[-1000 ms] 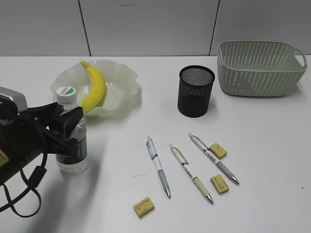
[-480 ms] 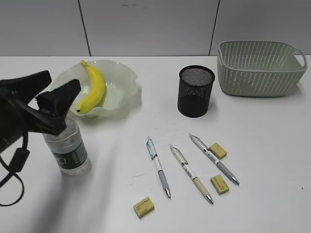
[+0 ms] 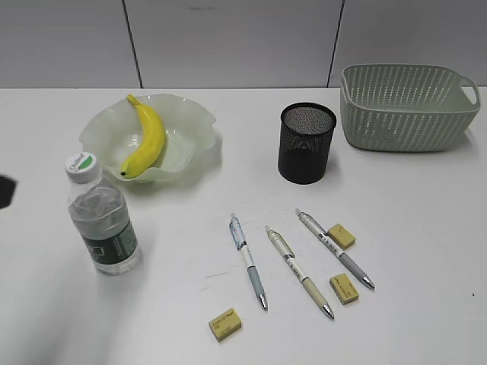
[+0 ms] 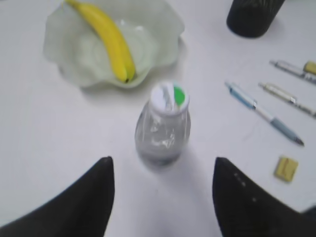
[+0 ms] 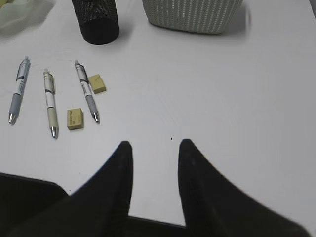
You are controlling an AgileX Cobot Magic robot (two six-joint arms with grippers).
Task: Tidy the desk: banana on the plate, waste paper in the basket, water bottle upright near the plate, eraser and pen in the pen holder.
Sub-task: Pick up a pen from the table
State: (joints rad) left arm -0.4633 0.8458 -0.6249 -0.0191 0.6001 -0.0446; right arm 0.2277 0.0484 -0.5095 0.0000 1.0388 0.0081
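Nearest the camera on the desk [image 3: 426,251], one yellow eraser [image 3: 225,324] sat by itself at the front. Just behind it three pens lay roughly side by side: the blue-grey pen [image 3: 248,261] on the left, the beige pen [image 3: 299,271] in the middle and the grey pen [image 3: 335,249] on the right. Two more erasers were over there too, one [image 3: 344,289] near the tip of the grey pen and one [image 3: 341,236] just beside its barrel.

Off to the left, the water bottle [image 3: 100,220] stood upright on its own, cap up, with nothing touching it. The left gripper [image 4: 163,197] hovered on the near side of it in the wrist view, jaws wide apart and clear of the bottle, which showed in the gap beyond them. The right gripper [image 5: 154,153] hung over bare desk on the right, jaws apart with a narrow gap, holding nothing.

Further back, the banana [image 3: 147,136] lay inside the plate [image 3: 199,141], which was near the bottle on the far left. The pen holder [image 3: 307,142] stood around the middle, and I couldn't see anything in it. The basket [image 3: 407,107] was at the far right. Couldn't spot any waste paper in any view.
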